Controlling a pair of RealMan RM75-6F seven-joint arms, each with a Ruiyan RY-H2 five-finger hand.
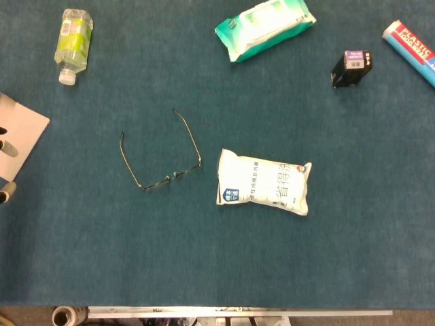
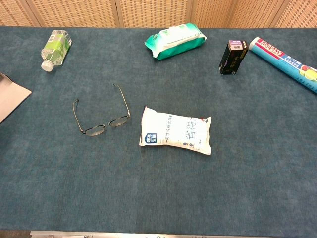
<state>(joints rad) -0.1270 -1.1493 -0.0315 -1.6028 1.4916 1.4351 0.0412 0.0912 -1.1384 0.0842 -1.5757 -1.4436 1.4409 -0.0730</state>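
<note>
While only the left hand's fingertips show, glasses (image 1: 161, 154) mid-table, white pouch (image 1: 264, 182) beside, wide bare cloth around.

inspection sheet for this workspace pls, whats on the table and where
surface: dark teal felt table, no spills seen
job's things: open glasses lying flat, left of a white pouch, apart from it
clutter: bottle lying far left; green wipes pack far centre; small dark box upright; plastic wrap box far right; cardboard at left edge
hands: left, only fingertips at head view's left edge, state unclear; right, nothing seen
cables: nothing seen
surroundings: woven panels behind table
</note>
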